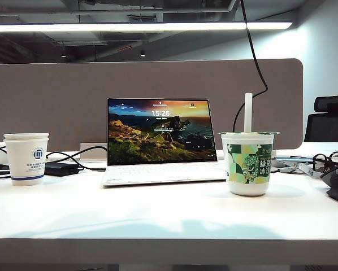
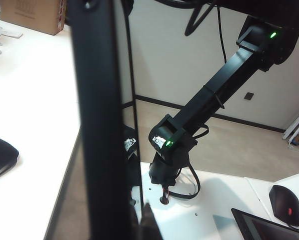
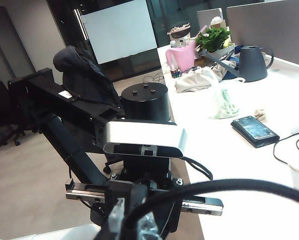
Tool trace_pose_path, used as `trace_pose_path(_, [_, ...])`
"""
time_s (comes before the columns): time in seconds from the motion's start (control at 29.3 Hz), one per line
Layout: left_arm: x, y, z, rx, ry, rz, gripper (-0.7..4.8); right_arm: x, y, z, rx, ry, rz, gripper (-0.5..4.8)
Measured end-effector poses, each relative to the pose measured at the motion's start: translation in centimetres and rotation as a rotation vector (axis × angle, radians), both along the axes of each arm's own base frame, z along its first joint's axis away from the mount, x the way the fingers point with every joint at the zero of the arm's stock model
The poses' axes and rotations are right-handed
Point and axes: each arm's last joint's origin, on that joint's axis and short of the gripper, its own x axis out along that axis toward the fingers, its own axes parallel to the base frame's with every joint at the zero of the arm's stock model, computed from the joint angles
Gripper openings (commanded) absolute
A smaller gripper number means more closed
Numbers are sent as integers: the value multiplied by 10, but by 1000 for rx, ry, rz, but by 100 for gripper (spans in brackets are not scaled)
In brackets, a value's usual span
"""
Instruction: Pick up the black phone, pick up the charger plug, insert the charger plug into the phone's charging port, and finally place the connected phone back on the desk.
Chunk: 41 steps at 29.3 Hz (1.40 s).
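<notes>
Neither gripper shows in the exterior view, and the black phone is absent from the desk (image 1: 157, 214) there. In the left wrist view the black phone (image 2: 97, 125) stands as a tall dark slab close to the lens, with my left gripper (image 2: 134, 225) shut on its lower part. The charging port is hidden. In the right wrist view my right gripper (image 3: 134, 225) is shut on the charger plug, which stays hidden between the clear fingertips (image 3: 117, 217). Its thin black cable (image 3: 229, 186) arcs away from them. The two arms face each other beside the desk.
On the desk stand an open laptop (image 1: 160, 141), a paper cup (image 1: 26, 158), a sealed drink cup with a straw (image 1: 248, 164), a power brick (image 1: 60, 168) and glasses (image 1: 327, 161). Another dark handset (image 3: 254, 131) lies flat farther along. The right arm (image 2: 209, 95) hangs over a white base plate.
</notes>
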Motion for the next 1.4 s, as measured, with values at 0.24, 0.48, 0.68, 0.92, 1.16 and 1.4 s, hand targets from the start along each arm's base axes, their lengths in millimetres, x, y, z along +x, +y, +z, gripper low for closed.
trace_pose_path(0.24, [0, 0, 0, -4, -14, -2, -7, -3, -2, 1, 2, -7, -18, -5])
trace_pose_path(0.48, [0, 0, 0, -5, -22, -1, -7, -3, -2, 1, 3, -7, -18, -5])
trace_pose_path(0.68, [0, 0, 0, -6, -29, -1, -6, -3, -2, 1, 3, -7, -19, -5])
trace_pose_path(0.92, [0, 0, 0, -11, -81, 5, -7, -3, -2, 2, 4, -9, -16, -5])
trace_pose_path(1.16, [2, 0, 0, -9, -125, 45, -7, -3, -2, 2, 4, -10, -22, -5])
trace_pose_path(1.4, [2, 0, 0, -9, -130, 45, -7, -4, -2, 2, 4, -16, -18, -5])
